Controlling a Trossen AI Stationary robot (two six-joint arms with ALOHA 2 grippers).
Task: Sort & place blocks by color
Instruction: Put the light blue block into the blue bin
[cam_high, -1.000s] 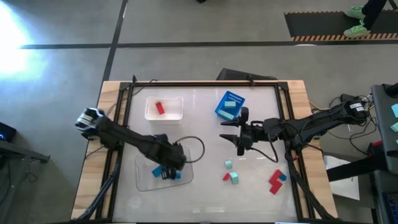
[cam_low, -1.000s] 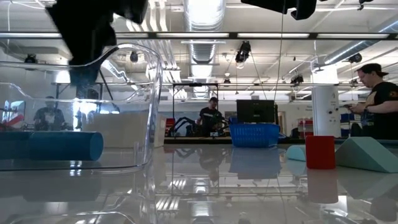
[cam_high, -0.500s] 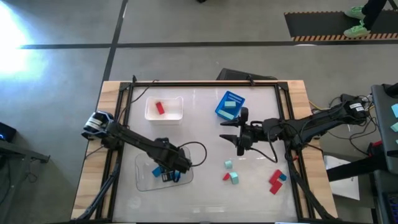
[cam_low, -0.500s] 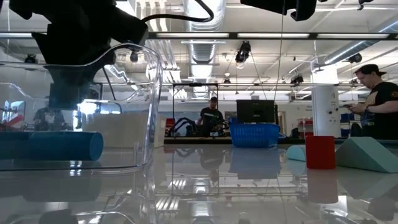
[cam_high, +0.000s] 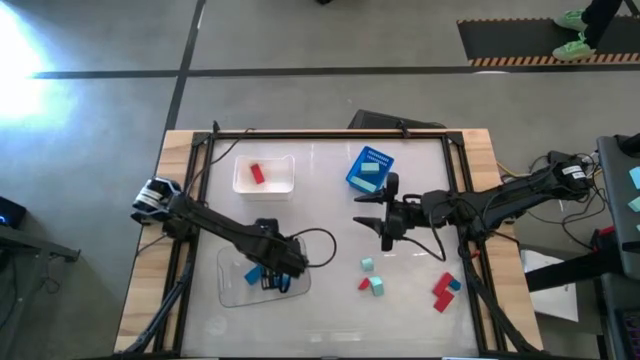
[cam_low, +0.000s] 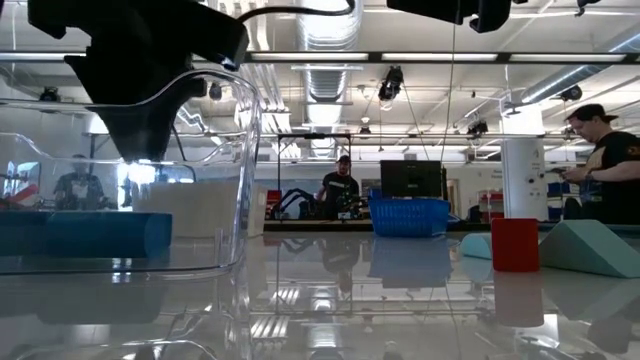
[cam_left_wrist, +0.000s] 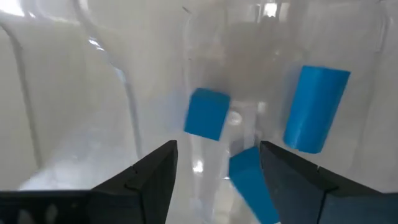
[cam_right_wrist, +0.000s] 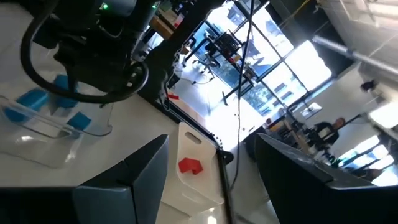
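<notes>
The left gripper (cam_high: 278, 281) is being held over the clear tray (cam_high: 232, 288), fingers apart and gripping nothing, so blue blocks (cam_left_wrist: 207, 113) are being gathered there. The right gripper (cam_high: 385, 226) is being kept mid-table, fingers parted, while red and mint blocks (cam_high: 372, 285) are lying unsorted nearby.

Dark jointed arms (cam_high: 215, 228), looping black cables (cam_high: 318, 244)

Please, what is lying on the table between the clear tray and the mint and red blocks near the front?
Nothing: in the high view, the table between the clear tray and the small cluster of mint and red blocks is bare.
</notes>
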